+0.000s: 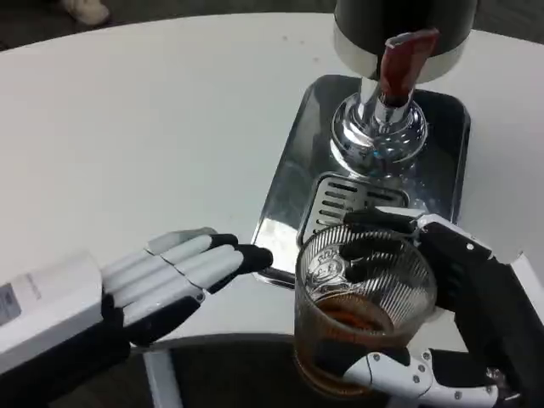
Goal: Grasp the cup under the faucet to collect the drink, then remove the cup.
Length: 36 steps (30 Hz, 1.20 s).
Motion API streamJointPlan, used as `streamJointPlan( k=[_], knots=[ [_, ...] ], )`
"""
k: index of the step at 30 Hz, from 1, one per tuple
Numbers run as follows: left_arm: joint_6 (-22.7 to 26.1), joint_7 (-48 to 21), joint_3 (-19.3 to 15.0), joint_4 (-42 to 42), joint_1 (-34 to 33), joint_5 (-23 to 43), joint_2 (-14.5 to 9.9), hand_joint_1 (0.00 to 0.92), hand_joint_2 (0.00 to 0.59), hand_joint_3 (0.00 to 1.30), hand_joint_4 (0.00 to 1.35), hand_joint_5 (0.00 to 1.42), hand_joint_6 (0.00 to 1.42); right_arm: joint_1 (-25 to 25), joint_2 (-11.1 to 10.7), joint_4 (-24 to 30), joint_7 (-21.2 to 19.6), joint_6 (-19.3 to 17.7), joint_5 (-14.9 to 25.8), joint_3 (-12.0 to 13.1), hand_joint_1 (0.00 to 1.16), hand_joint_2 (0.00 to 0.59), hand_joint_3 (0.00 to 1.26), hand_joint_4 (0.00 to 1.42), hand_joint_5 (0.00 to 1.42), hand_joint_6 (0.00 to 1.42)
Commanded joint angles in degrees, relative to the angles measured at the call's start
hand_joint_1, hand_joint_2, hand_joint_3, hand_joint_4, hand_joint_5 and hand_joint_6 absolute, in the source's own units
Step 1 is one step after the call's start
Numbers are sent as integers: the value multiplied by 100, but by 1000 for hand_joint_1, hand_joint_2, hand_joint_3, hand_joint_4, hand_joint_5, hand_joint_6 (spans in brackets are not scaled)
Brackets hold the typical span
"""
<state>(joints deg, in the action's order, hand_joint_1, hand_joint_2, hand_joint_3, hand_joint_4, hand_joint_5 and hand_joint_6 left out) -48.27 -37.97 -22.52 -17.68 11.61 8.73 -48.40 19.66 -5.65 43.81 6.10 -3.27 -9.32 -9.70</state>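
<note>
Likely lab or demo room: bare white table [153, 110], drink dispenser [399, 51] on steel tray [289, 170].

Glass, chrome and matt plastic on a white table

The cup [364, 293] is clear ribbed glass with an embossed crest, amber drink showing through it. The tray [289, 183] is polished mirror-like metal, its grille [340, 200] slotted and duller. The faucet [378, 132] is bright chrome with a glossy dark-red handle [401, 64]. The table [153, 127] is smooth matt white. Both hands, left [183, 272] and right [442, 314], look like smooth plastic, white and black, slightly sheened.
</note>
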Motion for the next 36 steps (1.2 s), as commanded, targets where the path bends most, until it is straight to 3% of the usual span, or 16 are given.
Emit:
streamJointPlan(
  k=[1,22,36],
  knots=[
    [-184,-84,-98,-195,211,81,-64,0,90,0,0,0,0,174,-37,319,72,6,168,-84,944,144,768,814,938,843],
    [-844,-281,-580,-275,960,63,-337,0,90,0,0,0,0,310,-311,935,327,460,476,-18,936,152,768,814,938,843],
    [-986,-272,-1059,-181,1388,189,-317,0,90,0,0,0,0,-273,-295,738,361,750,339,-368,935,153,768,814,938,851]
  ],
)
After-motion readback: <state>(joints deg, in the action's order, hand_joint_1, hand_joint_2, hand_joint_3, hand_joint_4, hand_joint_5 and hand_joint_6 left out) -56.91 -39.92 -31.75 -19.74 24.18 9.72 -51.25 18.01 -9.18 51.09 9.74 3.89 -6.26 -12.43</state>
